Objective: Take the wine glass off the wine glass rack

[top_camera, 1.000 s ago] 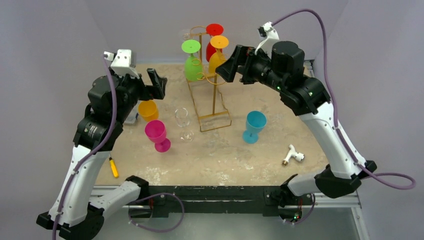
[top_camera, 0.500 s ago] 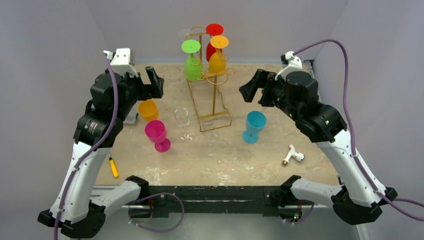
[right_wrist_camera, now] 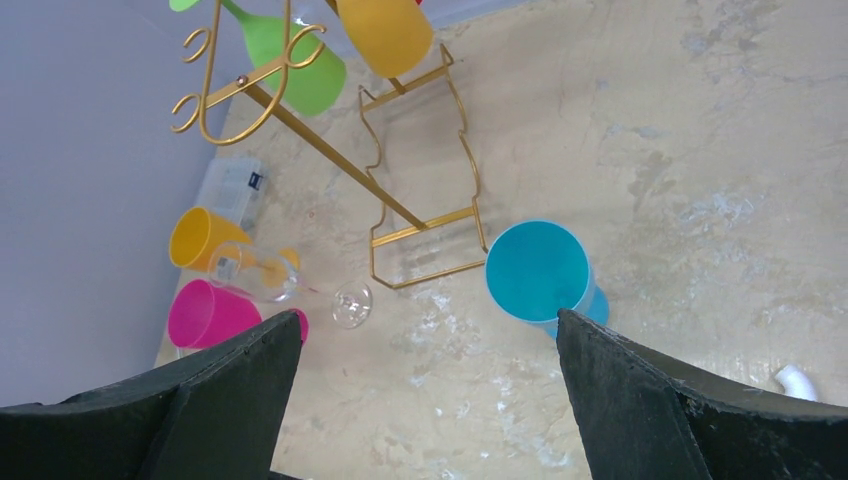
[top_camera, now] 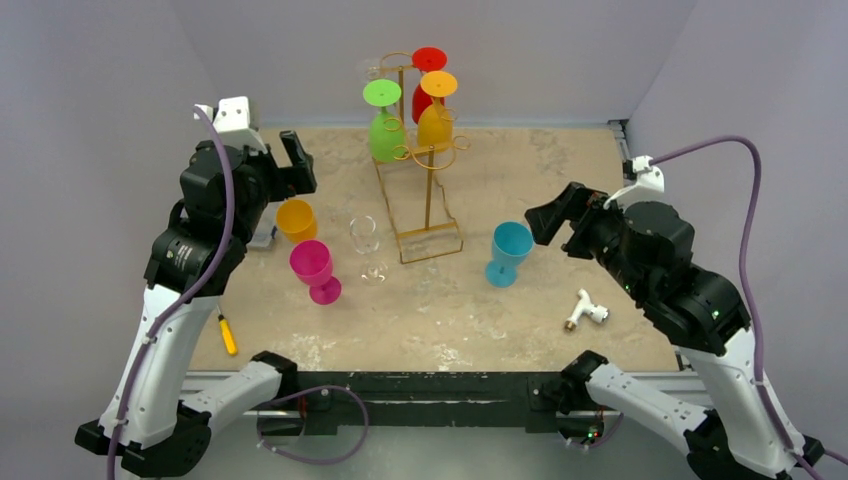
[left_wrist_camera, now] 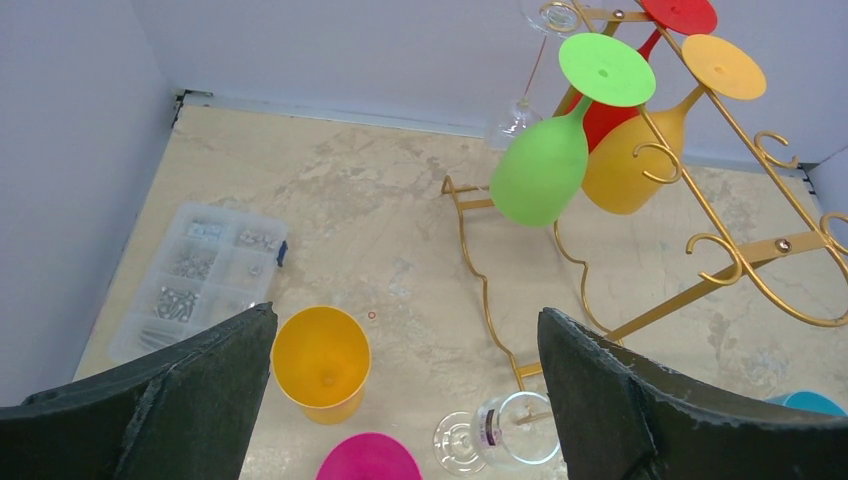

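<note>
The gold wire wine glass rack (top_camera: 430, 195) stands at the back middle of the table. It also shows in the left wrist view (left_wrist_camera: 700, 290) and the right wrist view (right_wrist_camera: 330, 150). A green glass (top_camera: 386, 135), an orange glass (top_camera: 434, 122), a red glass (top_camera: 427, 90) and a faint clear one hang upside down from it. My left gripper (top_camera: 298, 160) is open and empty, left of the rack, above a yellow cup (left_wrist_camera: 320, 360). My right gripper (top_camera: 552, 218) is open and empty, right of the rack, just beside the blue glass (top_camera: 510, 250).
A pink glass (top_camera: 314, 270) and a clear glass (top_camera: 366, 240) stand left of the rack's base. A clear parts box (left_wrist_camera: 200, 280) lies by the left wall. A yellow screwdriver (top_camera: 228, 335) and a white fitting (top_camera: 585, 312) lie near the front.
My right arm has drawn back from the rack's hanging glasses, moving right, down and nearer, with nothing in its gripper. My left gripper has shifted slightly left.
</note>
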{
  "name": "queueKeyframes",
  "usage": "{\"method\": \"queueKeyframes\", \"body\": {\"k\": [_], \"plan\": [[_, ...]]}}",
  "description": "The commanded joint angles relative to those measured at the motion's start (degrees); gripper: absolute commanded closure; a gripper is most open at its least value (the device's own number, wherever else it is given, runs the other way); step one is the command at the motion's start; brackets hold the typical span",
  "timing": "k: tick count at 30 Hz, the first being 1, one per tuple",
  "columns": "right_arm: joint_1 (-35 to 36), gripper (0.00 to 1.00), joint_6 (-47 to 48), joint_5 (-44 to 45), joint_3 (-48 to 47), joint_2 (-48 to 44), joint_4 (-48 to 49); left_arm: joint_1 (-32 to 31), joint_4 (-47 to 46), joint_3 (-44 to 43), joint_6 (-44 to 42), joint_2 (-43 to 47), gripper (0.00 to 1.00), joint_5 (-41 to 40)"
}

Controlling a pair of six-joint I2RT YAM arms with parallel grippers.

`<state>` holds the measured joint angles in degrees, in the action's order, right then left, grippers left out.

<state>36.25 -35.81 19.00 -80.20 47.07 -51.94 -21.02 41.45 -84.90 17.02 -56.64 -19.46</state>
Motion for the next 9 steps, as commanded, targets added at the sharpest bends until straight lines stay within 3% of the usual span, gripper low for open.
{"method": "queueKeyframes", "body": {"k": [1,9], "plan": [[-0.09,0.01,-1.5,1.48,0.2,0.28,0.01,0.27,-0.76,-0.82,0.85,0.65,0.01,-1.26],[-0.06,0.01,-0.98,0.22,-0.82,1.61,0.83,0.27,-0.47,0.43,0.24,1.87,0.01,-1.96]]}}
